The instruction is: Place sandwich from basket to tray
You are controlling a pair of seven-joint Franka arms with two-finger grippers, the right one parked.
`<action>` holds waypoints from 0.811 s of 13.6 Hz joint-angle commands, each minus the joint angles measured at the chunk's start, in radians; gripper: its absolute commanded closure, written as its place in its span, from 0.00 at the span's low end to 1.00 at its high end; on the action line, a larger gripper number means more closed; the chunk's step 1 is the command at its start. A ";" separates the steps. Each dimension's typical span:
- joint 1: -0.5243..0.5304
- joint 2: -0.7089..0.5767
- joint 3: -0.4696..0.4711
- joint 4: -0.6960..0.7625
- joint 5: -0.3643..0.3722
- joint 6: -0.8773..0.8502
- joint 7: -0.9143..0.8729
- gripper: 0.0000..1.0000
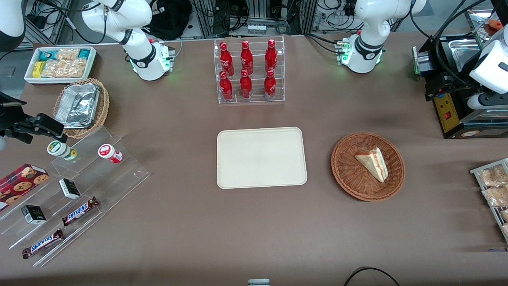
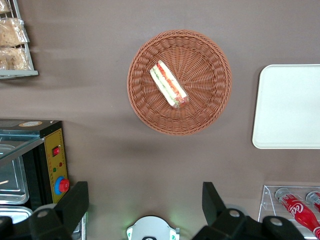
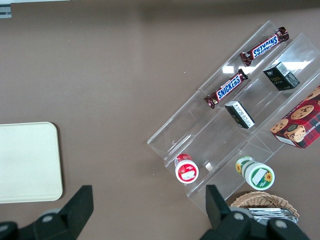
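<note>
sandwich (image 2: 169, 84) lies in the basket (image 2: 210, 107), beside the bare tray (image 1: 238, 176). the gripper (image 2: 145, 205) hangs high above the table, clear of the basket, its fingers spread wide and holding nothing. risk, as i judge it: the slick wrap and tapering wedge could slide out of a loose pinch, or a finger could catch the wicker rim.

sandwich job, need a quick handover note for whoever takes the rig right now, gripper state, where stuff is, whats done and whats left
Gripper: open, holding nothing, high above the table, looking down at the basket.
Sandwich: lying in the reddish-brown wicker basket, untouched.
Tray: bare, beside the basket toward the parked arm's end of the table, in front of the rack of red bottles.
Done: nothing yet; no grasp made.
Left: descend to the sandwich, grip it, lift it clear of the basket rim, carry it over and set it on the tray.
</note>
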 commanded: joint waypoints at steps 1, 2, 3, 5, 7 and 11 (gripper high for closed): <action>-0.007 -0.015 0.001 0.002 -0.012 0.010 0.014 0.00; -0.007 -0.007 0.000 0.002 -0.007 0.014 0.014 0.00; -0.013 0.006 0.000 0.002 -0.004 0.016 0.013 0.00; -0.015 0.042 0.000 -0.009 -0.003 0.028 0.014 0.00; -0.016 0.112 0.000 -0.012 -0.001 0.046 0.010 0.00; -0.015 0.119 -0.002 -0.268 -0.006 0.339 -0.044 0.00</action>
